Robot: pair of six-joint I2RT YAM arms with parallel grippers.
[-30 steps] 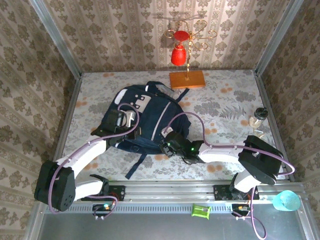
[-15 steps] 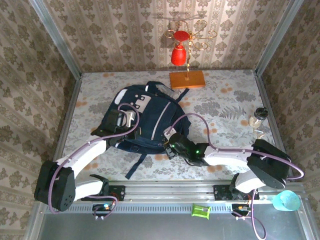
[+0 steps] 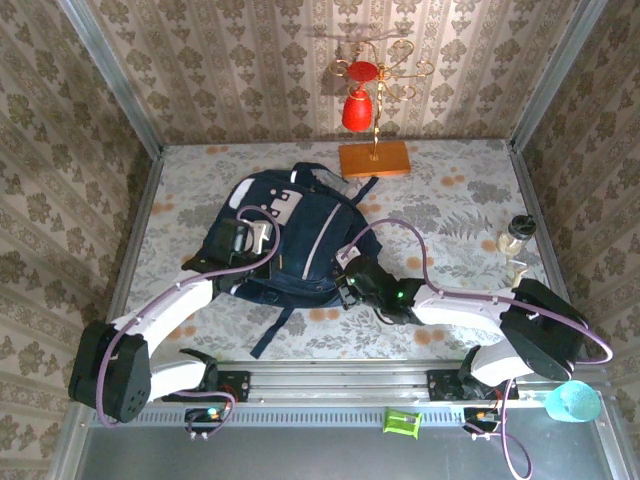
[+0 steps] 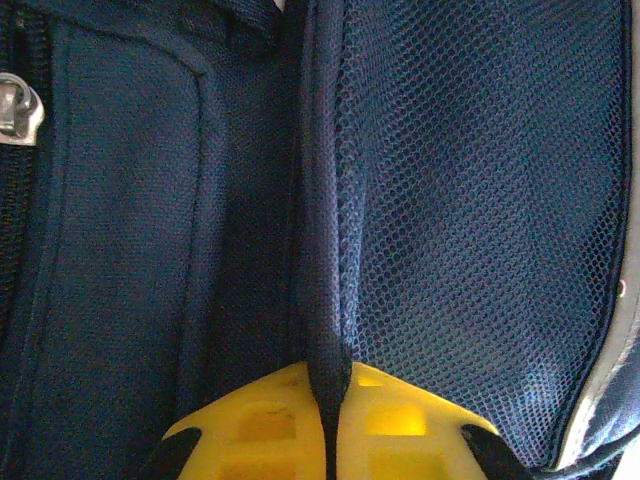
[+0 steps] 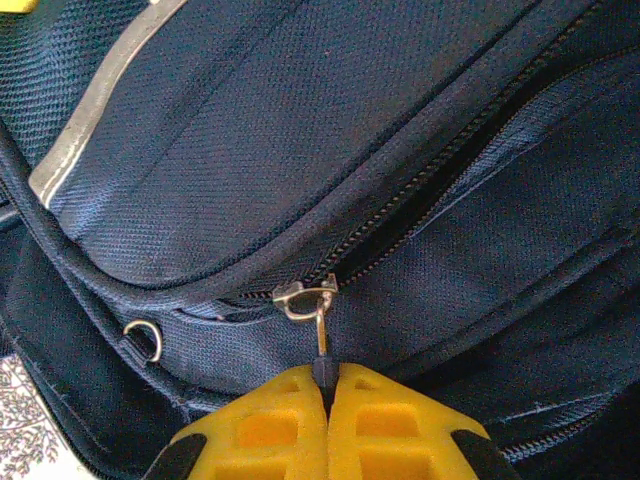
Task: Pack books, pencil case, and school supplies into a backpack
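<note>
right gripper (image 5: 326,384) pinching small metal zip pull (image 5: 321,335); left gripper (image 4: 328,402) clamped on large navy fabric backpack (image 3: 300,235) seam. drag along zip line, fabric taut.

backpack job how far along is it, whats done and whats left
Done: cannot confirm, since whatever the backpack holds is hidden inside. In hand: the right gripper is shut on the zip pull, and the left gripper pinches a fabric seam of the bag, seemingly bracing it. Left: probably running the zip along its track; how much is open is unclear.
</note>
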